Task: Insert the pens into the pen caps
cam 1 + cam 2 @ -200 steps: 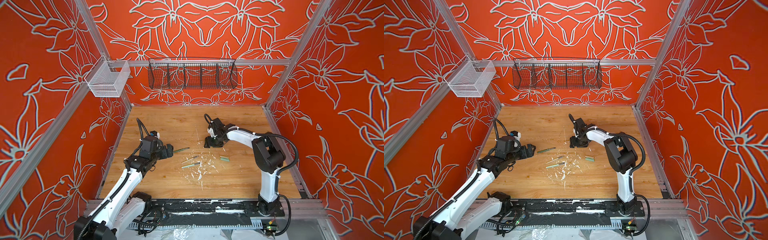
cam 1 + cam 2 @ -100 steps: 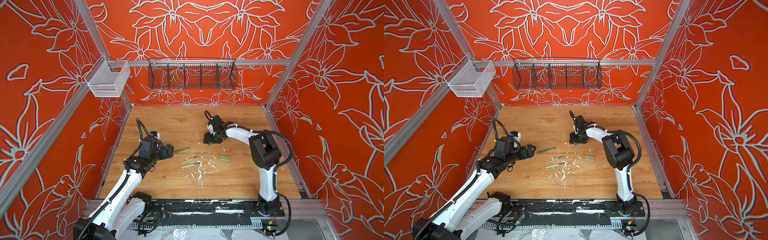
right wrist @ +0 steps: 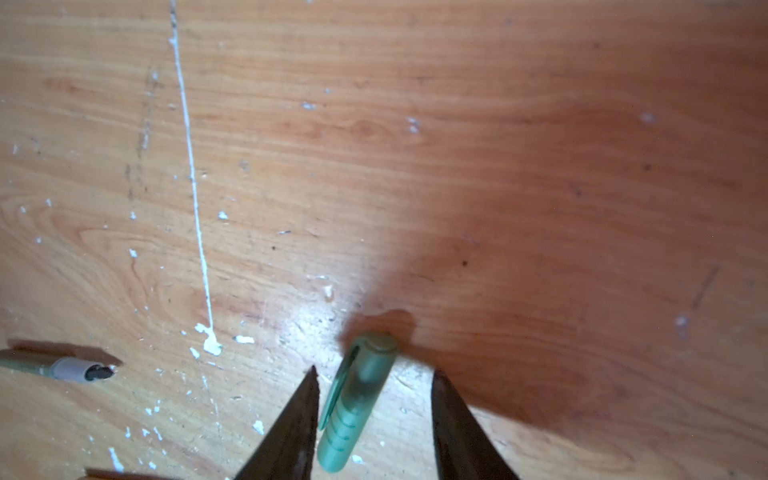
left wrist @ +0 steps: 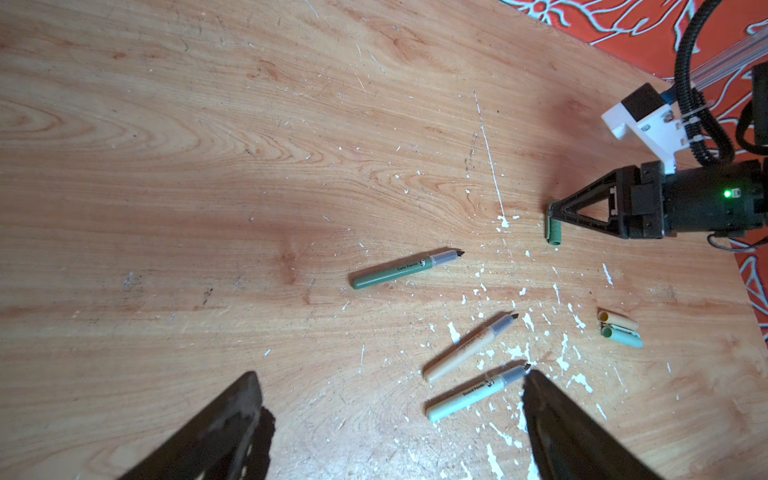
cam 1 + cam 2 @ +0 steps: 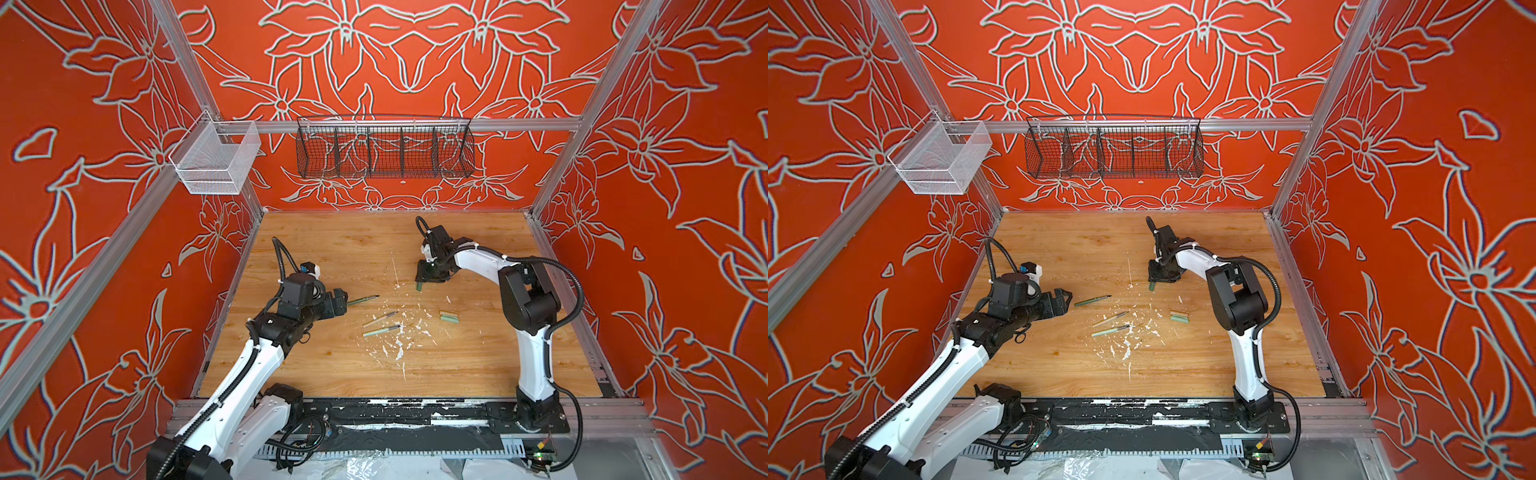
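**While my right fingers straddle the dark green cap: table stock**

Item 1, right gripper [image 3: 374, 370]: jaws part-spread around the dark green cap [image 3: 353, 399], which lies flat on the wooden table [image 5: 332, 249]. One finger [image 3: 291, 428] sits just beside it and the other stands apart, so I am not pinching it.

Item 2, left gripper [image 4: 391, 376]: jaws spread wide, holding nothing, well above the table.

Item 3, dark green pen [image 4: 399, 270]: lying loose, uncapped, just ahead of my left gripper.

Items 4 and 5, beige pen [image 4: 465, 349] and pale mint pen [image 4: 473, 392]: side by side, near-parallel, uncapped, among white paint flecks [image 5: 399, 353].

Items 6 and 7, beige cap [image 4: 619, 321] and pale mint cap [image 4: 623, 336]: touching each other, well apart from the dark green cap.
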`<state>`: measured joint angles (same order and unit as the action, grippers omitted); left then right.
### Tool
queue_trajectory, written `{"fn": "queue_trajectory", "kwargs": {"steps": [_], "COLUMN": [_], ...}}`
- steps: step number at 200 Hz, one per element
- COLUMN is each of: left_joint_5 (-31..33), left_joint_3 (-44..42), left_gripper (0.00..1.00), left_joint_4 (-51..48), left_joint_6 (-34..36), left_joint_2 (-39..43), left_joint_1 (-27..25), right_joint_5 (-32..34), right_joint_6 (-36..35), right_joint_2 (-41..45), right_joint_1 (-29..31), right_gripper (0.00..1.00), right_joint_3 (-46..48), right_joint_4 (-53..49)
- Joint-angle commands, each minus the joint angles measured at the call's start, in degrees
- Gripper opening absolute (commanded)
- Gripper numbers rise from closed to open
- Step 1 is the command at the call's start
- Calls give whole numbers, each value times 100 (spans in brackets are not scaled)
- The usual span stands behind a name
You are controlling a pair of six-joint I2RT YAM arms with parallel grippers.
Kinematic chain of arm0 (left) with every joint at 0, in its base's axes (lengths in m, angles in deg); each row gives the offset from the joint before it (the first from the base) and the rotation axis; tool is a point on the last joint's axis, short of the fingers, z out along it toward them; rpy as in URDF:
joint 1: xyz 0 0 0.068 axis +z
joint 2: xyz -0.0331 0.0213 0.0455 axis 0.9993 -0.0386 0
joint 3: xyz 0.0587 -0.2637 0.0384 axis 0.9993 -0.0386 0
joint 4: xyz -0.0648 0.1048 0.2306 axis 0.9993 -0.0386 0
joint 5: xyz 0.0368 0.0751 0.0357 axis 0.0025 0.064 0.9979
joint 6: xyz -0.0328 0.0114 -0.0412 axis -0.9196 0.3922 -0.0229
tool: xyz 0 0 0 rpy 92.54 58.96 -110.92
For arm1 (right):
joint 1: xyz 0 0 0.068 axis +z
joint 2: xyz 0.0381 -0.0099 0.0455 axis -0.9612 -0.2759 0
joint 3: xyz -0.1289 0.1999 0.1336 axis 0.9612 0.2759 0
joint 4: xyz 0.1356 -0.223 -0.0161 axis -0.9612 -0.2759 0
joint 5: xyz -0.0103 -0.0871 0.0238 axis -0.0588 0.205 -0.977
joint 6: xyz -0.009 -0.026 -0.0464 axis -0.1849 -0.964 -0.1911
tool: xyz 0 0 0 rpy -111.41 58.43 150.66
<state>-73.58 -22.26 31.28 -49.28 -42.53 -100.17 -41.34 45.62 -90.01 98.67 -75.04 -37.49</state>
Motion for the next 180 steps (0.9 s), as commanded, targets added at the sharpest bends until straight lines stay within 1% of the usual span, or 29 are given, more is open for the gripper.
{"fn": "queue_trajectory", "kwargs": {"steps": [1,23,35,52,87,111,180], "left_joint_5": [-84,-94,-93,-89,-55,-41,-79], "left_joint_3": [-73,-73,-72,-82,-171,-230,-231], "left_gripper": [97,97,97,97,97,97,97], "left_joint_4": [87,85,82,96,219,312,249], "left_joint_6": [56,62,75,77,77,82,127], "left_joint_2": [-8,-60,-83,-113,-131,-140,-281], "left_joint_1": [-27,-27,-27,-27,-27,-27,-36], "right_joint_5": [95,113,362,619,676,865,465], "right_joint_6": [97,120,69,-18,27,62,395], "right_joint_2": [-32,-52,-84,-164,-195,-238,-303], "right_joint_1": [1,38,111,180,185,185,254], "right_gripper": [42,37,35,34,30,28,28], "right_joint_3": [-77,-128,-237,-419,-482,-549,-478], "right_joint_4": [-135,-134,-282,-530,-604,-734,-348]}}
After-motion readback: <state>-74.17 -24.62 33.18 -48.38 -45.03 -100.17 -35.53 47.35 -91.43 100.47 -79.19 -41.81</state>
